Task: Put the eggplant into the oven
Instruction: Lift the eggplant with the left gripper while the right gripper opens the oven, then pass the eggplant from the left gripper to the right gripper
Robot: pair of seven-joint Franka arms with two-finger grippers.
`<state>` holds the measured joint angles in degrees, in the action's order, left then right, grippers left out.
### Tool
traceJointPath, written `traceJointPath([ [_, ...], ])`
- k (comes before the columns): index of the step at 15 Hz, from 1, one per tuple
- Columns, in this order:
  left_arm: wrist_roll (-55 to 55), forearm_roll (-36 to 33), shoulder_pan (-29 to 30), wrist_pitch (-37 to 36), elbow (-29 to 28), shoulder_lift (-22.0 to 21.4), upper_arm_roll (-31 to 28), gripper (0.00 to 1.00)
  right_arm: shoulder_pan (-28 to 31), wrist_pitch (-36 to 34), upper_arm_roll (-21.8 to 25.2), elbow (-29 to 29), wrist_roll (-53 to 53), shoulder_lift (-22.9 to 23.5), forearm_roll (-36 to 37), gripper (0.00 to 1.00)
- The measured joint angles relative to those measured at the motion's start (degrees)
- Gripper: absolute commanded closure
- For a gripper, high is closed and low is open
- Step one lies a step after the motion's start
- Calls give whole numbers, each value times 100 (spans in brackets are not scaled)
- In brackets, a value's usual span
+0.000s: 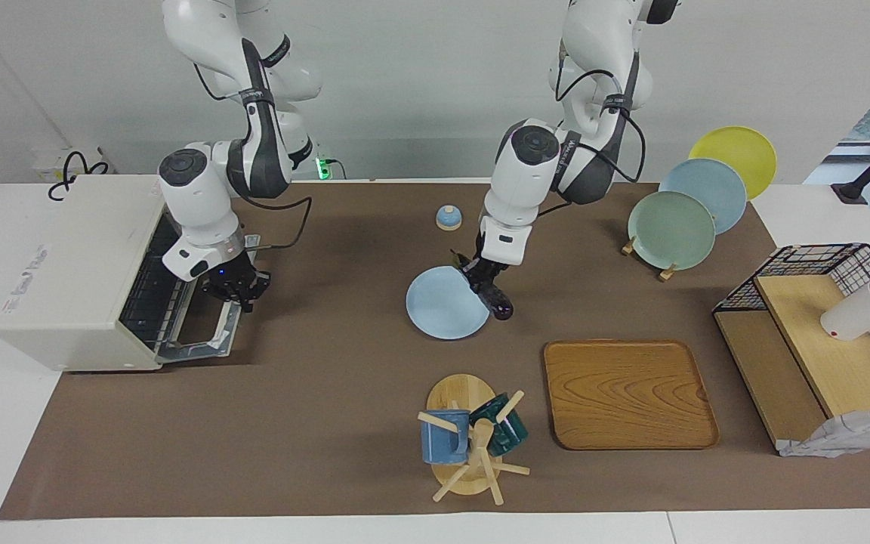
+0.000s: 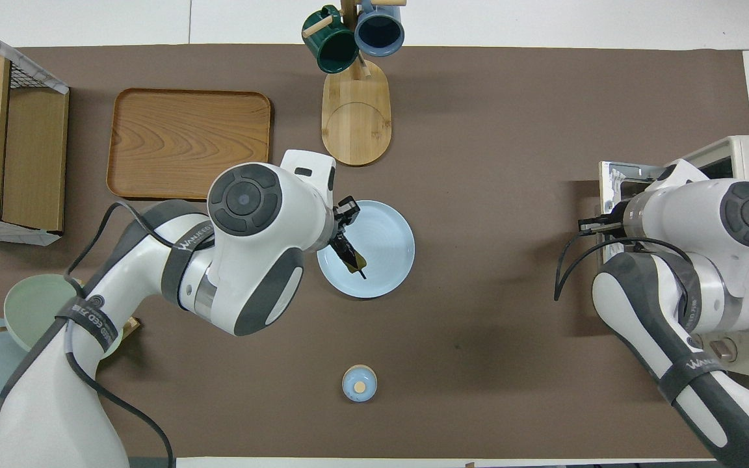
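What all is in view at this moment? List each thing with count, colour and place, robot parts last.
eggplant: one, dark purple, held over the light blue plate's edge
oven: one, cream-white, right arm's end, door dropped open
light blue plate: one, mid-table
bell: one, blue, nearer the robots than that plate
tray: one, wooden, bare
mug tree: one, wooden, with a blue and a green mug
plate rack: green, blue and yellow plates
wire shelf: one, black and wood, left arm's end; white cup on it
left gripper: shut on eggplant
right gripper: shut, over the oven door
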<state>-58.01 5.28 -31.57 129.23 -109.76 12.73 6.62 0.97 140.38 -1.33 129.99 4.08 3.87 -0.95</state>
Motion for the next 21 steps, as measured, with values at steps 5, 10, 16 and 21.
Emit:
traceJointPath([
  [5,934,0,-232,556,-171,444,-13,100,-4,332,-12,72,-1,330,-131,100],
  [10,1510,0,-233,620,-155,581,-43,0,-160,349,35,98,-280,435,-129,100],
  [16,1605,0,-225,603,-126,525,-64,0,-1182,252,37,-6,-1564,349,-127,16],
  [21,2206,0,374,-358,238,142,-134,0,-1964,5,39,-255,-2072,104,-127,0],
])
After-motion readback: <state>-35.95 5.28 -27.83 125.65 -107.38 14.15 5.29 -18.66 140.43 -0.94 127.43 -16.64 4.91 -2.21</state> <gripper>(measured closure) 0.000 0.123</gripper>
